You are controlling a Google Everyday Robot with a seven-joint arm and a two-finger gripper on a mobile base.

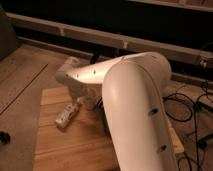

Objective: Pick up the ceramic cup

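Wood surface, camera view: a pale brown plank table top (60, 150) fills the lower left. A clear plastic bottle with a pale label (67, 116) lies on its side on it and serves as the landmark below.
Arm: the robot's large white rounded arm (132, 115) takes up the frame right of the bottle. Its forearm runs across above the bottle to a wrist up and to the left.
Gripper: the parallel-jaw gripper (85, 97) hangs under that wrist, just up and right of the bottle's upper end, low over the table top.
Gripper state: cannot tell whether the jaws are apart, together or clamped on something, because the pale shapes there run into one another.
Ceramic cup: the small, plain, pale grey-white cylindrical ceramic cup cannot be picked out as a separate thing. It is probably in the pale cluster at the gripper, just up and right of the bottle, or else hidden behind the arm.
Handling, as a judgement: stiff, fairly light, smooth-glazed and so slippery. It would chip if knocked or dropped.
Where to hold: across the straight wall at about mid-height, jaws on opposite sides, with firm but not hard closing.
Risk: the bottle lies near and would likely roll if nudged.
Background: dark cables (192, 102) lie on the floor well to the right of the bottle, and a pale ledge (100, 36) runs far behind it.
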